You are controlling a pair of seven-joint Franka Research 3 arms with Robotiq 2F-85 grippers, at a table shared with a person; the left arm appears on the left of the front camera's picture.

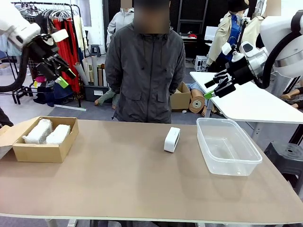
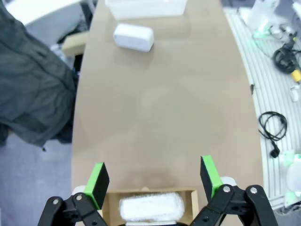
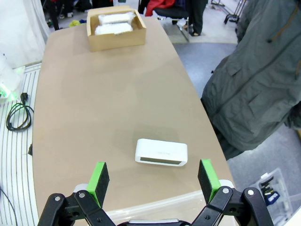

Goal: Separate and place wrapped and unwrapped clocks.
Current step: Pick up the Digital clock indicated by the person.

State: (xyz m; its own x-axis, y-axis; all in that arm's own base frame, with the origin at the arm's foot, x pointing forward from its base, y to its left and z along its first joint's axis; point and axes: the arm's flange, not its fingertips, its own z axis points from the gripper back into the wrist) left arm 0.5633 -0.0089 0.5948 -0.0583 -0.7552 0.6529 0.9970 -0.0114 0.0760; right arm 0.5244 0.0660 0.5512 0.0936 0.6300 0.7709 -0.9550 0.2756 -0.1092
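Observation:
Two clocks wrapped in crinkly clear plastic [image 1: 39, 131] [image 1: 58, 134] lie side by side in the brown cardboard box [image 1: 43, 152] at the table's left; one wrapped clock [image 2: 150, 208] lies below my left fingers, and both wrapped clocks [image 3: 113, 24] lie far off in the right wrist view. The bare white clock [image 1: 172, 139] [image 2: 134, 36] [image 3: 161, 152] stands on its edge mid-table, left of the clear tub [image 1: 227, 146]. My left gripper [image 1: 63, 75] [image 2: 153, 182] hangs open high above the box. High over the tub, my right gripper [image 1: 214, 88] [image 3: 154, 176] is open and holds nothing.
A person in a dark grey jacket [image 1: 144, 66] stands at the far edge, behind the bare clock. A second white table [image 1: 251, 101] lies beyond the right arm. Bare tabletop [image 1: 123, 179] stretches between box and tub.

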